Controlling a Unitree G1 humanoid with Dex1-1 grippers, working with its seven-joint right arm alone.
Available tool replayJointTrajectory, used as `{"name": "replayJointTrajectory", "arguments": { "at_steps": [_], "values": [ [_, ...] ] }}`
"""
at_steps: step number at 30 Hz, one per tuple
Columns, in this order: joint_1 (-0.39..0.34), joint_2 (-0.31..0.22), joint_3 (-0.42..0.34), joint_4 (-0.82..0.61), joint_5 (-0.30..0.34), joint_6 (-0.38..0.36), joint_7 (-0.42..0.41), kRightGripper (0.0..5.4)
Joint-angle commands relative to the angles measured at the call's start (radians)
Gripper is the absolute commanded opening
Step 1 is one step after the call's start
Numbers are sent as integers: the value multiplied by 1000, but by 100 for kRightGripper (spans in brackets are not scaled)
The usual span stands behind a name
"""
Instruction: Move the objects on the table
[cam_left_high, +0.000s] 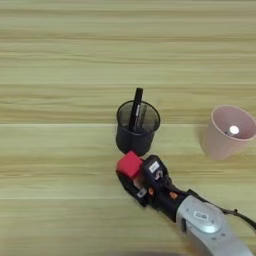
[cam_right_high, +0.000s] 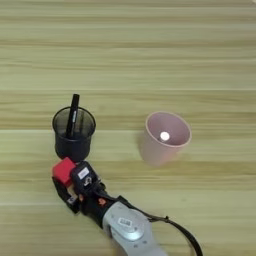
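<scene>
Where your right arm reaches in from the lower right, its silver forearm (cam_right_high: 127, 227) ends in the hand (cam_left_high: 131, 172), and the two black fingers (cam_left_high: 129, 184) are clamped on the red cube (cam_left_high: 130, 164). You can see the cube sitting between them, one finger along its near side and the other against its far right side, with the cube's top face left bare. The cube is low over the bench (cam_left_high: 60, 60), and you cannot tell whether it touches the wood or hangs just above it.

Just beyond the cube stands your black mesh pen cup (cam_left_high: 137, 127), upright, with a black pen (cam_left_high: 135, 107) leaning in it and sticking out above the rim. The cube's far corner lies just beside the foot of the cup; whether they touch you cannot tell.

To your right of the pen cup, well apart from it, is a pink cup (cam_right_high: 165, 137), upright, its open mouth facing up. Inside it rests a small white ball (cam_right_high: 164, 135). A thin black cable (cam_right_high: 180, 232) runs back along the forearm.
</scene>
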Motion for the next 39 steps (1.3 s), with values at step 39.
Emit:
{"name": "replayJointTrajectory", "arguments": {
  "at_steps": [39],
  "values": [
    [-226,192,102,314,-30,78,-25,252]
  ]
}}
